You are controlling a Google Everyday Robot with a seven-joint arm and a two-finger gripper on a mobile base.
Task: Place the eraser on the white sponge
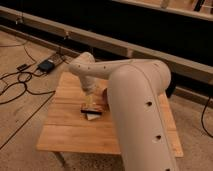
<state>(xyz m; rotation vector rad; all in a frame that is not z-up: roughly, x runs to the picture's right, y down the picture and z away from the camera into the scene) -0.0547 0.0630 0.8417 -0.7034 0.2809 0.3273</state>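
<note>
My gripper (90, 101) hangs from the cream arm over the middle of the wooden table (65, 130), pointing down. Directly under it lies a small dark flat block, the eraser (91, 108). A pale cream patch, the white sponge (93, 116), shows just below and in front of the eraser, touching it. The eraser seems to rest on the sponge's far edge. I cannot tell whether the gripper still grips the eraser. The arm hides the table's right part.
The big arm link (140, 115) fills the right foreground. A black box (46, 65) and cables (20, 82) lie on the floor to the left. A long dark wall with a rail (125, 47) runs behind the table.
</note>
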